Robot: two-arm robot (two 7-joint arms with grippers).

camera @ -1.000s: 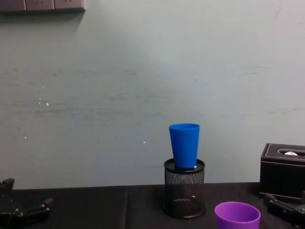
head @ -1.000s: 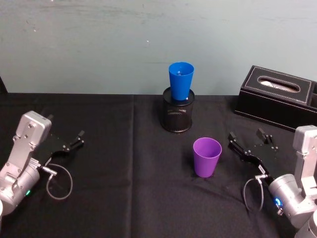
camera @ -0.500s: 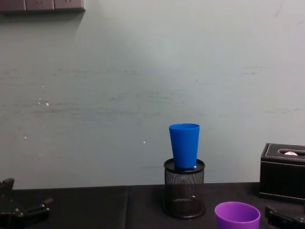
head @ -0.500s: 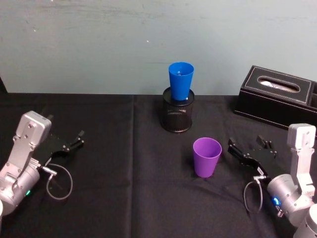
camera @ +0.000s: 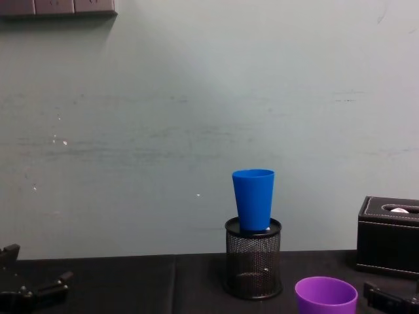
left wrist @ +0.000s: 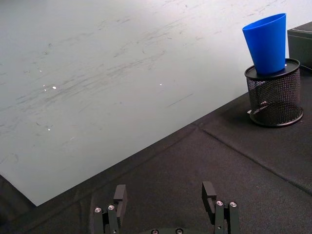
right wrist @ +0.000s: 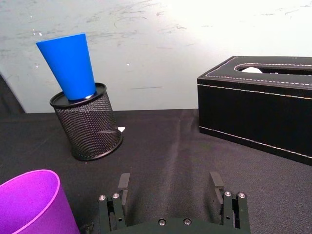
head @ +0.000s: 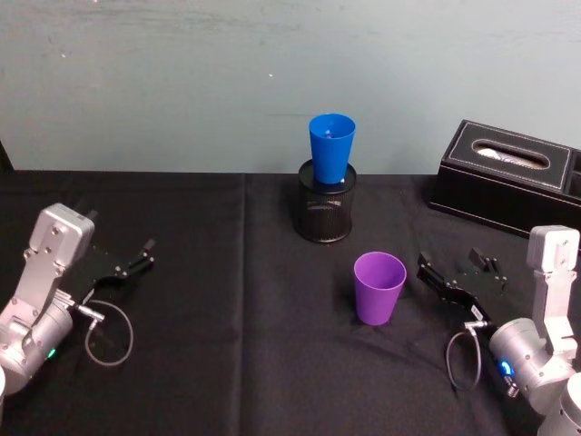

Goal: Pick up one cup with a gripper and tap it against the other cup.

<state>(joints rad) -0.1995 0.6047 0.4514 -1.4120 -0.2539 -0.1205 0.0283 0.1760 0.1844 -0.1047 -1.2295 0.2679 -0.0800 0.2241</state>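
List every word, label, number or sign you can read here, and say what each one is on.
None can be read: the purple cup, blue cup, mesh pen holder and black tissue box carry no visible print.
Right claw: a small white tag by its cable, too small to read.

Clutter on my black tablecloth (head: pixel 227 363)

I see a mesh pen holder (head: pixel 324 211) ahead-left of the right gripper (head: pixel 460 278), a tissue box (head: pixel 508 178) just beyond it.

At frame centre, the tumbler (head: pixel 331 147) stands on the mesh holder (head: pixel 325 213); the cup (head: pixel 379 287) sits lower right, tissue box (head: pixel 507 178) far right.
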